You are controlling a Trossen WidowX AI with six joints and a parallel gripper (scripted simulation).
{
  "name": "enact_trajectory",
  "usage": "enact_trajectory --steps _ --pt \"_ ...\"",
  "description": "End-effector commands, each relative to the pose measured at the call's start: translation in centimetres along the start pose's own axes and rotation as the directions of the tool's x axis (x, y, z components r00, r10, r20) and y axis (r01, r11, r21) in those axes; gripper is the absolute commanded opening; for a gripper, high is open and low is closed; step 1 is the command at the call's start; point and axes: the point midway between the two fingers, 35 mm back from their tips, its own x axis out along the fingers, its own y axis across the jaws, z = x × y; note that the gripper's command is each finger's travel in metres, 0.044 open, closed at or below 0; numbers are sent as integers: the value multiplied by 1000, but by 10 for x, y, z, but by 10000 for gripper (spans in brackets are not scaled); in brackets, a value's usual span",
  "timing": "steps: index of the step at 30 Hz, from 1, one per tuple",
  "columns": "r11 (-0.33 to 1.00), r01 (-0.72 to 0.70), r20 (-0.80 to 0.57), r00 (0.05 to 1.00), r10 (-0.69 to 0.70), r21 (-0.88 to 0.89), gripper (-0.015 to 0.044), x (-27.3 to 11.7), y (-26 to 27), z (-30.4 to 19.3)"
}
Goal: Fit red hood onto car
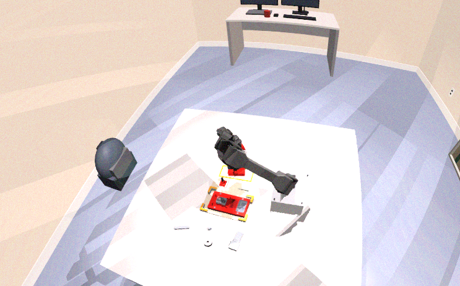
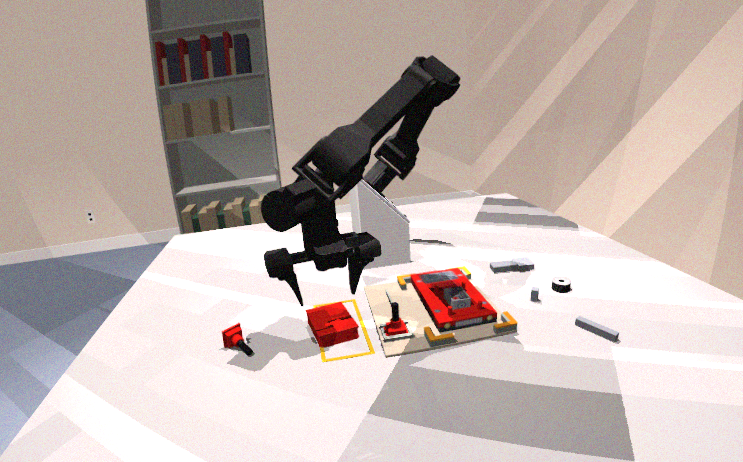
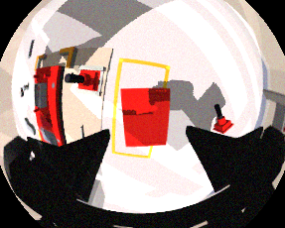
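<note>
The red hood (image 1: 238, 172) (image 2: 331, 324) (image 3: 146, 121) lies on the table, roof up, partly inside a yellow outline (image 2: 348, 358) (image 3: 117, 99). My gripper (image 2: 328, 299) (image 3: 147, 131) is open and empty above the hood, fingers pointing down, one to each side of it. In the top view the arm hides the fingers. The red chassis (image 1: 214, 205) (image 2: 428, 298) (image 3: 54, 104) sits in the jig between orange and yellow corner brackets. The grey engine block (image 1: 221, 200) (image 2: 459, 299) (image 3: 41, 95) is on its deck, with short red pegs around it.
A red part with a black stem (image 1: 222, 182) (image 2: 395, 324) (image 3: 90, 79) stands on the jig board between hood and chassis. A similar part (image 2: 236, 338) (image 3: 221, 124) lies on the hood's other side. A grey bar (image 1: 181, 227) (image 2: 596, 328) and a ring (image 1: 207, 243) (image 2: 561, 284) lie beyond the chassis.
</note>
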Motion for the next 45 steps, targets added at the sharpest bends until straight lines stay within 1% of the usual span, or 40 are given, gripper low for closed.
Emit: enact_trajectory --steps 1,33,45 --pt "1000 -9 -3 1000 9 9 440 6 0 -2" --pt "1000 -12 -2 1000 12 9 440 34 1 -1" --pt "1000 -12 -2 1000 12 9 440 37 1 -1"
